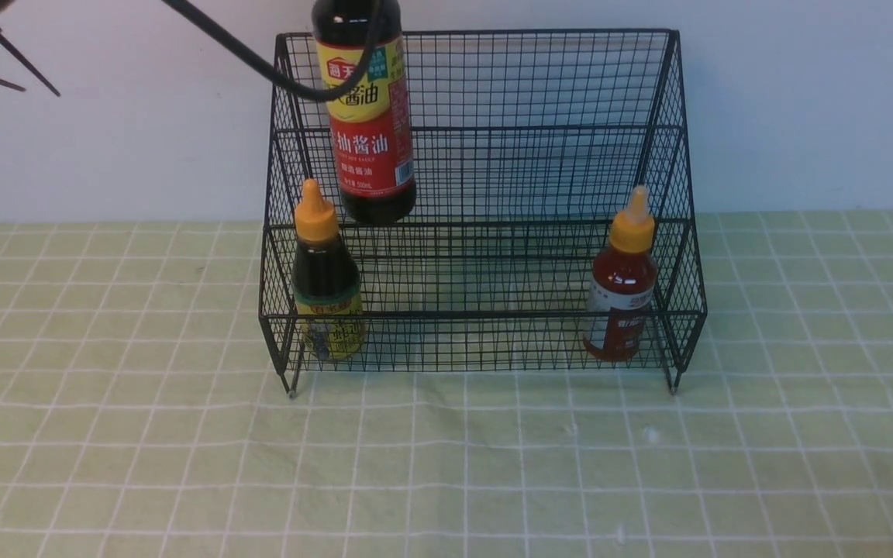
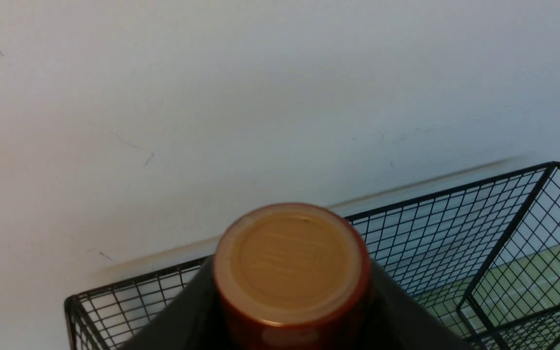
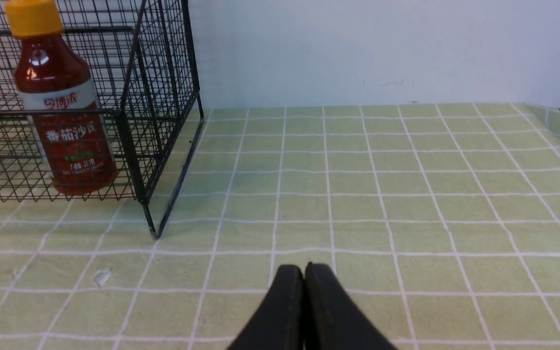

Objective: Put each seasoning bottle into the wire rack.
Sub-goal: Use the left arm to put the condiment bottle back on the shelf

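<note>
Since the two small bottles already stand in the near, lower tier of the large black wire-mesh rack point(image 1: 493, 315), the front view leaves one move open. The tall dark soy-sauce bottle point(image 1: 369, 147) with its red-and-yellow label hangs upright over the rack's left part, above and slightly right of the small dark bottle with the orange nozzle cap point(image 1: 327, 287). The small red bottle with the orange nozzle cap point(image 1: 622, 291) sits at the right end of that tier. The tall bottle's base is level with the step between the tiers; whether it touches wire there I cannot tell. No end effector shows in this view. From the left wrist, the round tan cap point(image 2: 290, 262) faces the camera, so the bottle's long axis is vertical but not in line with the left end effector point(image 2: 290, 316). Its dark fingers point(image 2: 183, 316) clasp the neck from both sides, so the way to go, I judge, is straight down. From the right wrist, the right end effector point(image 3: 304, 272) is pinched shut on nothing, low over the green checked desk point(image 3: 406, 194). It is to the right of the rack and well apart from the tall bottle, leaving the left arm the nearer.
</note>
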